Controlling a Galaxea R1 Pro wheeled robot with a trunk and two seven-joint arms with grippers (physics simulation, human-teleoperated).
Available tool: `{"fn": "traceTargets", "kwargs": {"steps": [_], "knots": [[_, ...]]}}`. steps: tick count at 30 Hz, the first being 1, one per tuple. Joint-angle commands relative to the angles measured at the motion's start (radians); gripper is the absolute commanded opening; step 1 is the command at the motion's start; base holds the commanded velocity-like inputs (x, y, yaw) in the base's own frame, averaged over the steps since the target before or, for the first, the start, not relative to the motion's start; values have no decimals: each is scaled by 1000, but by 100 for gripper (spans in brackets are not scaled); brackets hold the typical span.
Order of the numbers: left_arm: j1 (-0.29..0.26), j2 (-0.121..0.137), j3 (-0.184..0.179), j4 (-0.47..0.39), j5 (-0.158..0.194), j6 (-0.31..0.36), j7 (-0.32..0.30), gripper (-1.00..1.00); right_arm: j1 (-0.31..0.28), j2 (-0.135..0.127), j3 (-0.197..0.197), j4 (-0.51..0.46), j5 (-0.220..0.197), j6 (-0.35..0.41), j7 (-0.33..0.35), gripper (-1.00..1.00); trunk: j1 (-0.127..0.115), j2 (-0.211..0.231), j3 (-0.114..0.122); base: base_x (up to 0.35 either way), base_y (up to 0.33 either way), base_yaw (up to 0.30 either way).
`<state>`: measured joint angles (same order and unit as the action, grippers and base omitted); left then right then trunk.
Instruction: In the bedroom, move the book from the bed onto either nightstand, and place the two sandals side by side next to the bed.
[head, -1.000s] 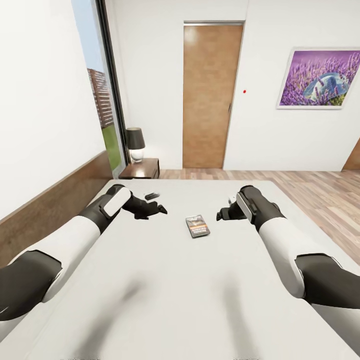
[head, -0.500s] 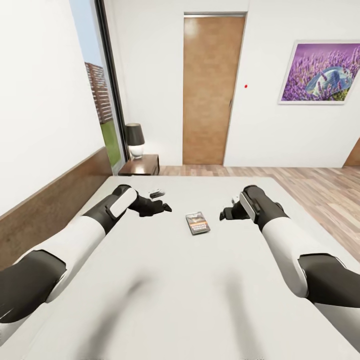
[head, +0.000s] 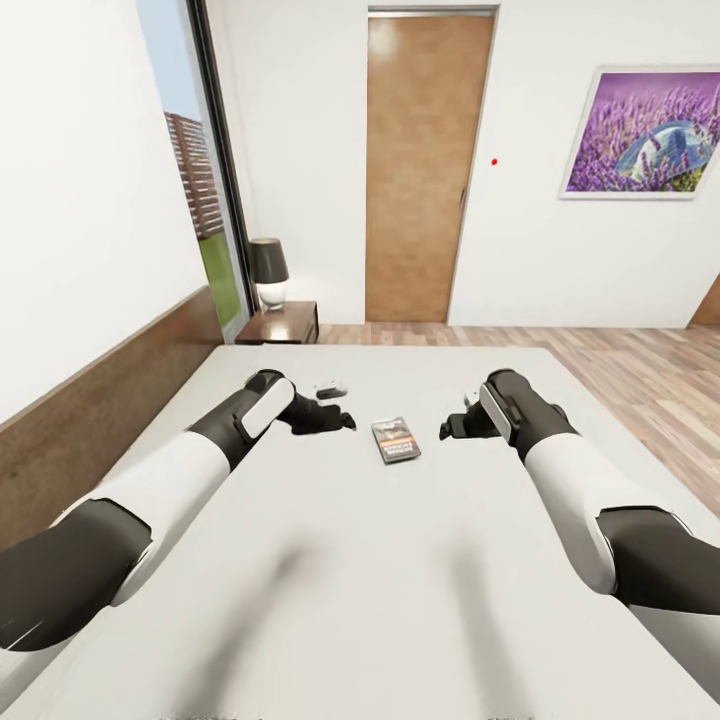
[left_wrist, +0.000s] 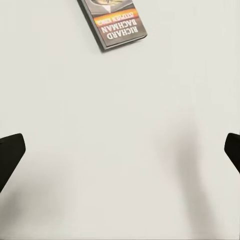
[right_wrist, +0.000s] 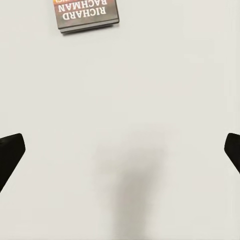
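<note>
Book (head: 396, 440) lies flat on the mattress of the bed (head: 330, 600), between my two grippers, touching neither. My left gripper (head: 335, 420) hovers just beside it, fingers spread wide in the left wrist view, holding nothing. My right gripper (head: 452, 428) is near its other side, likewise spread wide and empty. Nightstand (head: 284, 326) stands beyond the bed's far corner with a lamp (head: 269, 274) on it.

Risks, as I judge them: the book is thin and flat, so fingers may dig into the mattress or push it away instead of gripping. Both arms closing in could collide. On placing, the lamp could get knocked. Sandals still to find.
</note>
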<state>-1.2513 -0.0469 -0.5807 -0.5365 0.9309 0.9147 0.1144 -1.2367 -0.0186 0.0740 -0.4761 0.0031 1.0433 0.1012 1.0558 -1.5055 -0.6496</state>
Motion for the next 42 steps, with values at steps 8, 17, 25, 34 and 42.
{"fn": "traceTargets", "kwargs": {"steps": [8, 17, 25, 34, 42], "knots": [[-3, -12, -3, 0, 5, 63, 8, 100, -2, -1, 7, -3, -1, 4, 6, 100, 0, -1, -14, 0, 0, 0], [-3, -16, -2, 0, 5, 89, 7, 100, -3, 0, 8, -4, -1, 4, 6, 100, 0, -1, -28, 0, 0, 0], [-4, -17, -2, 0, 4, 93, 7, 100, -3, -1, 10, -5, 0, 4, 6, 100, 0, -1, -41, 0, 0, 0], [-5, -19, -3, 0, 3, 95, 7, 100, -3, -2, 10, -5, 0, 4, 5, 100, 0, -1, -55, 0, 0, 0], [-6, -19, -4, 0, 2, 97, 7, 100, -3, 0, 10, -7, 0, 4, 6, 100, 0, -1, -68, 0, 0, 0]]}}
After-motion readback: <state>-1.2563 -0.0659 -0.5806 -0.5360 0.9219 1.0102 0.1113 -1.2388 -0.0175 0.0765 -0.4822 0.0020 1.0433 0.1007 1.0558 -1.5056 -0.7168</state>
